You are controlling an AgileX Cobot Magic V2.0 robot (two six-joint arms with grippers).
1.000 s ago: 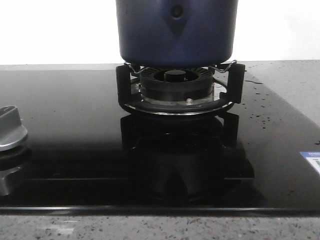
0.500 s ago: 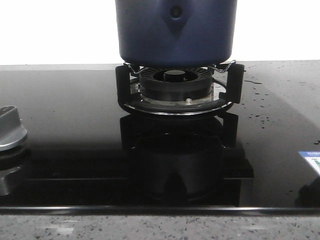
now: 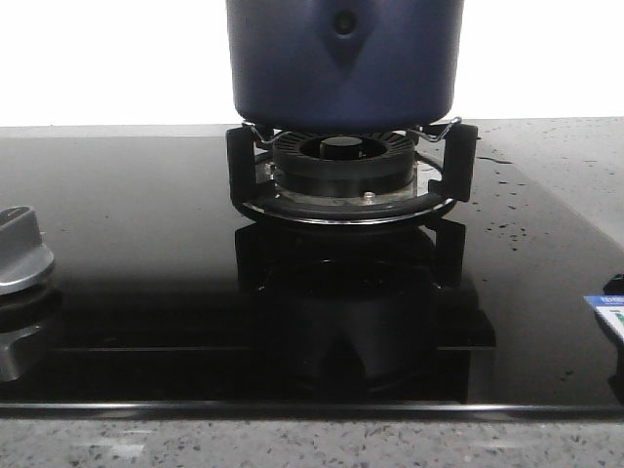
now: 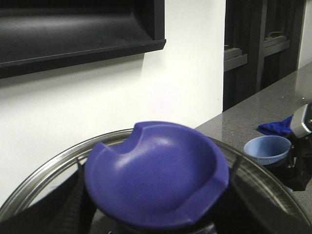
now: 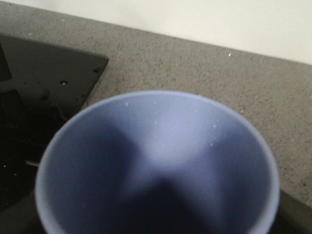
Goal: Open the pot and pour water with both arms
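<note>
The pot (image 3: pixel 343 60) sat on the burner (image 3: pixel 343 168). Left wrist hung right over its lid knob (image 4: pixel 156 174), right wrist over the pale blue cup (image 5: pixel 157 168). Couldn't tell either arm's jaws.

Pot (image 3: pixel 343 63) sits on burner grate (image 3: pixel 351 171), top centre of front frame, on glass hob (image 3: pixel 146 244). Control knob (image 3: pixel 21 252) at left edge. Label sticker (image 3: pixel 606 314) at right edge. Stone counter (image 3: pixel 556 146) lies behind and right of hob.

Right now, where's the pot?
In the front view the pot sits on the burner grate at the middle back of the black stovetop.
</note>
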